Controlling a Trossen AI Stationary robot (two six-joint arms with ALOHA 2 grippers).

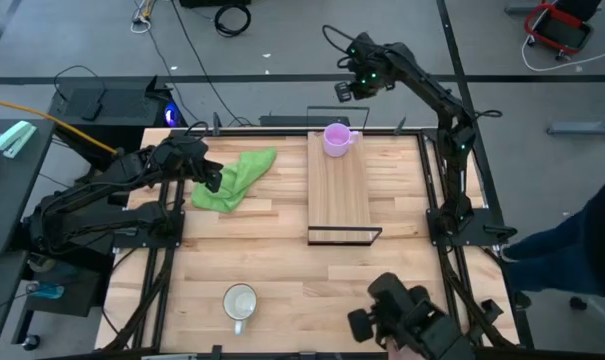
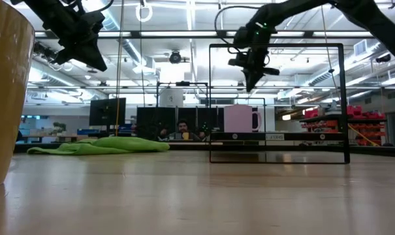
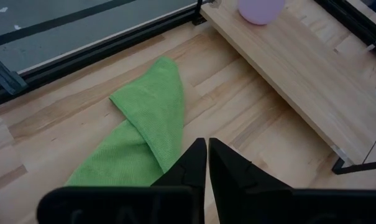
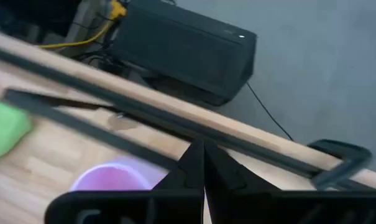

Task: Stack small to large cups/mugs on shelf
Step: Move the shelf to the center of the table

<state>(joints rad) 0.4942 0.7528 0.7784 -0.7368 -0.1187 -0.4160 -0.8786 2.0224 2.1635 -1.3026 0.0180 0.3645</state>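
Purple mug (image 1: pixel 336 138) upright on far end of shelf (image 1: pixel 339 190) | white mug (image 1: pixel 240 303) on table's near edge, well apart | my right gripper (image 1: pixel 343 91) raised beyond shelf's far end, fingers together, empty | my left gripper (image 1: pixel 213 181) over green cloth (image 1: pixel 232 178), fingers together.

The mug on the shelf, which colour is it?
Light purple; the mug shows best in the high view.

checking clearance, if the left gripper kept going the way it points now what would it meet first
Most likely the green cloth: the shut left gripper points down at it. Depth is unclear, so it may hit bare table just past the edge.
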